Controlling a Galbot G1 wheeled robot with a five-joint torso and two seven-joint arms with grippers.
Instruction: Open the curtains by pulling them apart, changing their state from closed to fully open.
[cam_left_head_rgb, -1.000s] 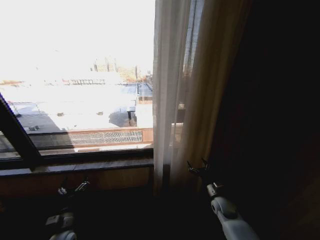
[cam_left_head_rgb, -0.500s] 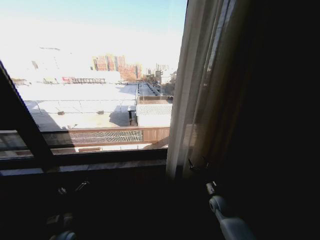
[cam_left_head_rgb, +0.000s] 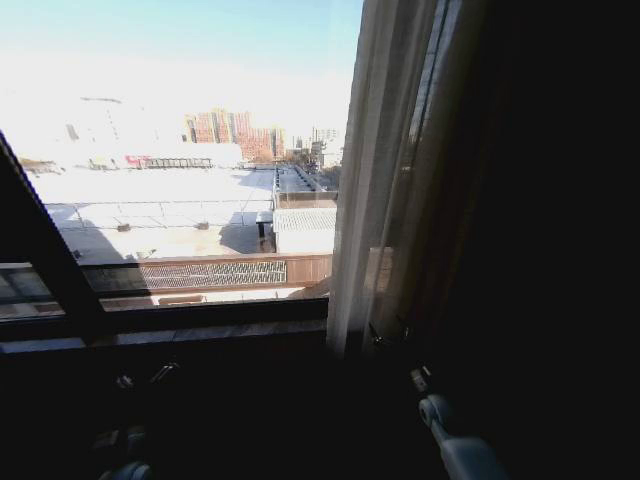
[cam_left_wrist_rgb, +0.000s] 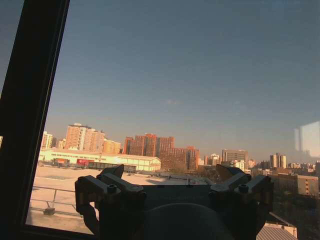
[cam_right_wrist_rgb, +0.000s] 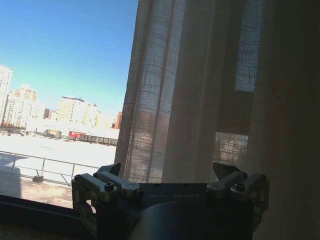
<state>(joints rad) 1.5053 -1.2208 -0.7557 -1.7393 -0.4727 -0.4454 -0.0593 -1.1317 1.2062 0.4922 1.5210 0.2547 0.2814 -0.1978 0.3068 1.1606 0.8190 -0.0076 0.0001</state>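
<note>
Right gripper (cam_right_wrist_rgb: 170, 172): fingers spread wide apart, nothing held between them. In the right wrist view the two fingertips stand clear on either side of the body, pointing at the curtain. In the head view it sits low and right of centre (cam_left_head_rgb: 388, 333), at the foot of the curtain folds, with its white forearm (cam_left_head_rgb: 455, 445) running down to the lower right corner.

Left gripper (cam_left_wrist_rgb: 170, 172): fingers likewise spread, holding nothing. It faces bare window glass, with the dark window frame (cam_left_wrist_rgb: 30, 120) slanting up beside it. In the head view it lies low on the left (cam_left_head_rgb: 140, 378), in shadow below the sill, well apart from the curtain.

Curtains (cam_left_head_rgb: 385, 170): sheer cream fabric with many vertical pleats, gathered into a bunch at the right side of the window. The weave lets light through; a paler patch of window shows behind the folds in the right wrist view (cam_right_wrist_rgb: 200, 90). The inner edge of the bunch hangs straight down to the sill, just beside the right gripper; whether the fingers touch the cloth cannot be told.

Window (cam_left_head_rgb: 180, 150): uncovered across the left and middle of the head view, with one dark slanted frame bar (cam_left_head_rgb: 45, 250) at its left.

Sill (cam_left_head_rgb: 170, 335): a dark ledge along the bottom of the glass.

Outside: blue sky, pale flat rooftops (cam_left_head_rgb: 160, 200), a railing, and reddish tower blocks (cam_left_head_rgb: 235, 128) on the skyline.
</note>
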